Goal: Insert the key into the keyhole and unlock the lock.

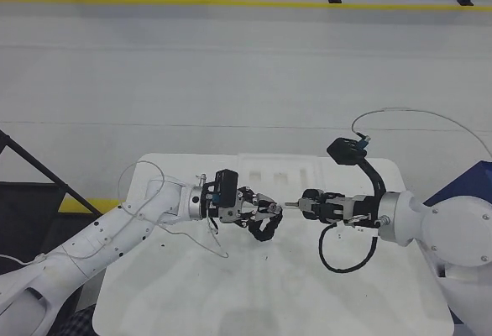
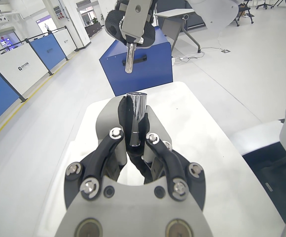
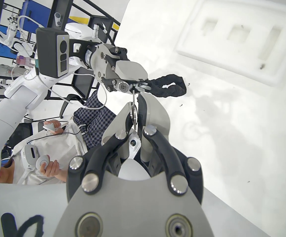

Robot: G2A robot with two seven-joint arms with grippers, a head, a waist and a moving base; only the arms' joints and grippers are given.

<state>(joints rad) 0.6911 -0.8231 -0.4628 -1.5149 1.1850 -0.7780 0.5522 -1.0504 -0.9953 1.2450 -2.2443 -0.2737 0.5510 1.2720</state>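
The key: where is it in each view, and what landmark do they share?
Top view: key at centre, sticking out of the right gripper toward the lock.
Left wrist view: key beyond the lock's chrome end, pointing at it.
Right wrist view: key edge-on between the gripper's fingers.
Shared landmark: the lock.

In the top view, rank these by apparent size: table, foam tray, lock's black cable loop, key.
1. table
2. foam tray
3. lock's black cable loop
4. key, clearly smallest; only its blade shows.
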